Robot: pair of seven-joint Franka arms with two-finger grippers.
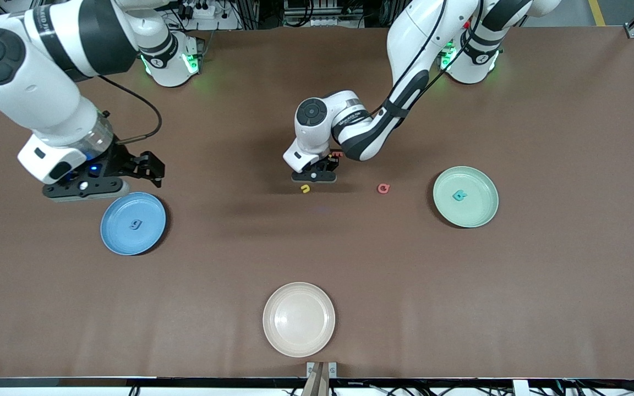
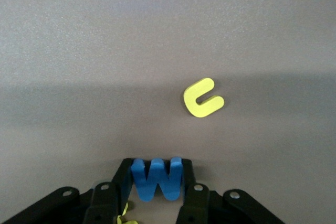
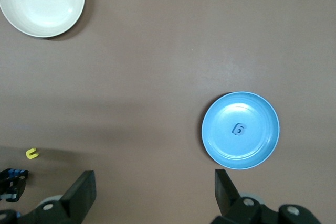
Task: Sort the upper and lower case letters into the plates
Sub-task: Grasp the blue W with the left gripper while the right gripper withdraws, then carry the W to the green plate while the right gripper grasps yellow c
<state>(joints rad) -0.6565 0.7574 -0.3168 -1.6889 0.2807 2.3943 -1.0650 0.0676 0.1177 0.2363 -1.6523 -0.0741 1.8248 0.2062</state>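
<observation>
The left gripper is sitting low at the middle of the table, its fingers pressing together on a blue letter W that is standing between them on the brown table. A yellow letter is lying just beside that gripper, slightly nearer the front camera, and a red letter is resting apart from it toward the left arm's end. The mint green plate is sitting farther toward that end, holding a teal letter. The right gripper is waiting in the air over the table by the edge of the blue plate, its fingers standing wide apart and holding nothing; a blue letter is lying in that plate. The cream-white plate is sitting near the table edge closest to the front camera, with broad bare tabletop lying between it and the other plates
</observation>
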